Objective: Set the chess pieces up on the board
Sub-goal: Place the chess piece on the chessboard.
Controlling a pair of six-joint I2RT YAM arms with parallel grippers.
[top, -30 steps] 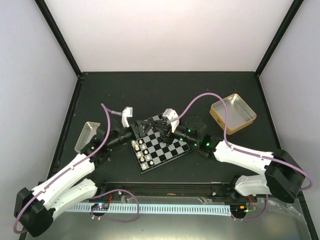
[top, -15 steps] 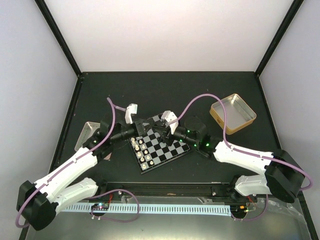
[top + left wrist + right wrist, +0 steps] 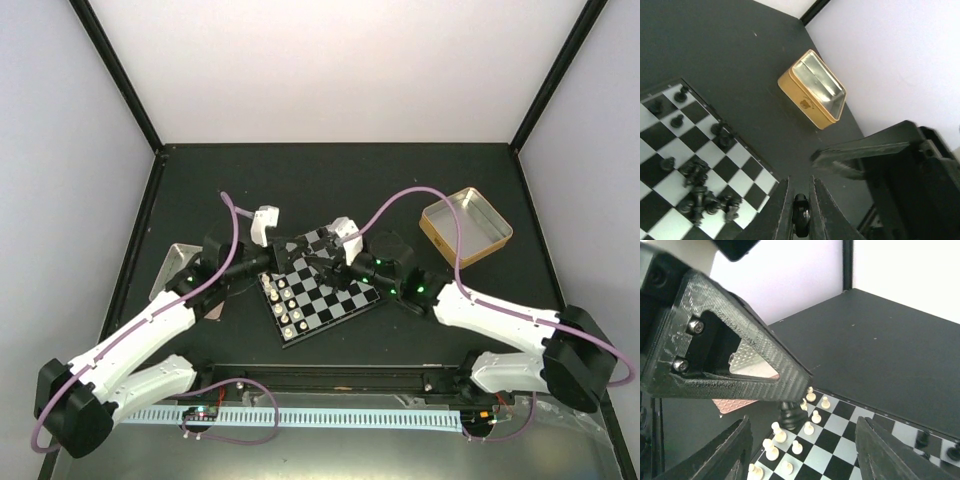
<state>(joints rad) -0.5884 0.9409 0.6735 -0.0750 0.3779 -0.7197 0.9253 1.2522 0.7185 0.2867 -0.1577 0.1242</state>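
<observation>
no text, number or brand can be read anywhere. the gold rectangular metal tin (image 3: pixel 800 97) carries a small dark mark on its side wall, too small to make out.

Diffuse, even lighting: pale walls (image 3: pixel 350 70) bright, matte black worktop (image 3: pixel 400 180) dim; soft glare inside gold rectangular tin (image 3: pixel 817 85); nearest black fingers (image 3: pixel 882 455) slightly blurred.

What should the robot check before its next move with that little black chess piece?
1. Grip: left gripper shut on the black piece: ok.
2. Hand-off: right gripper open, not touching it: ok.
3. Held piece straight in the grip: cannot tell.
4. The other black pieces all standing: not ok, several lie in a heap.
5. The white pieces standing in rows: ok.
</observation>
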